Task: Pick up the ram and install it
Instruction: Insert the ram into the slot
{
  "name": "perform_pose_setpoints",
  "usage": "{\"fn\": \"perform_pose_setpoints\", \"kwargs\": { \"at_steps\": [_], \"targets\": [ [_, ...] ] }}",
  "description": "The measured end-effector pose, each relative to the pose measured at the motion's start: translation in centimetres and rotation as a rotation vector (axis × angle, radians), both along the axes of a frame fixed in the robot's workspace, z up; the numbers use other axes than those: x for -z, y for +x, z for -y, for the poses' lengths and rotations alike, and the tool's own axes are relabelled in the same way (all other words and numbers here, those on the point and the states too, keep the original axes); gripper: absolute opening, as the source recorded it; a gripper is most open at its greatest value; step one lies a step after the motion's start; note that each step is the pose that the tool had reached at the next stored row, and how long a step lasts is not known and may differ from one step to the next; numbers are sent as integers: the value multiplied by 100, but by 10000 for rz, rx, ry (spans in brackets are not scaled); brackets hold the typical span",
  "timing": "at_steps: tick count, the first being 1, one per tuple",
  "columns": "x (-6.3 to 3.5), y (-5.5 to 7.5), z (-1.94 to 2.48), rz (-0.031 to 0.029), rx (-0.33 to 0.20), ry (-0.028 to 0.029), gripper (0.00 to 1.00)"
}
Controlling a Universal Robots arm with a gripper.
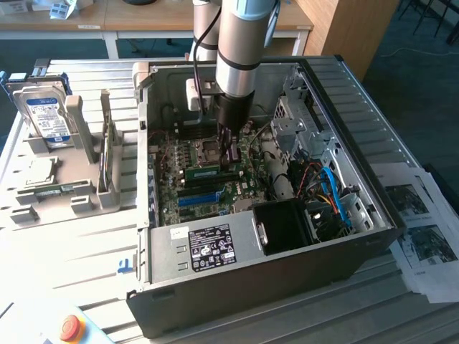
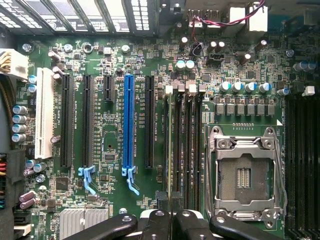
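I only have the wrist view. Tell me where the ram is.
Observer: In the exterior view the ram sits on the motherboard, with the shut jaws at its end.
Operator: Report what sits outside the case.
Observer: A hard drive stands in a grey holder on the exterior view's left.
Operator: Check the near edge of the table.
Observer: A red button sits there, at the exterior view's lower left.

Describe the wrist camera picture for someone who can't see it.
Green computer board from straight above, with the robot's black fingers close together over its long dark memory slots. A blue slot and an empty chip socket flank them.
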State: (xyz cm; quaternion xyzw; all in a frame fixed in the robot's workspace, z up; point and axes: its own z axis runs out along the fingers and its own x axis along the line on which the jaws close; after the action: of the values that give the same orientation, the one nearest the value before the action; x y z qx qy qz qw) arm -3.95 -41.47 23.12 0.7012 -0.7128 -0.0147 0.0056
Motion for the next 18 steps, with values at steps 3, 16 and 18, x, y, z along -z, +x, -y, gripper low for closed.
{"fn": "perform_pose_setpoints", "kwargs": {
  "at_steps": [3,16,18],
  "targets": [
    [0,-1,0,0,8,0,12],
    [10,0,0,0,93,4,12],
    [10,1,0,0,92,4,12]
  ]
}}
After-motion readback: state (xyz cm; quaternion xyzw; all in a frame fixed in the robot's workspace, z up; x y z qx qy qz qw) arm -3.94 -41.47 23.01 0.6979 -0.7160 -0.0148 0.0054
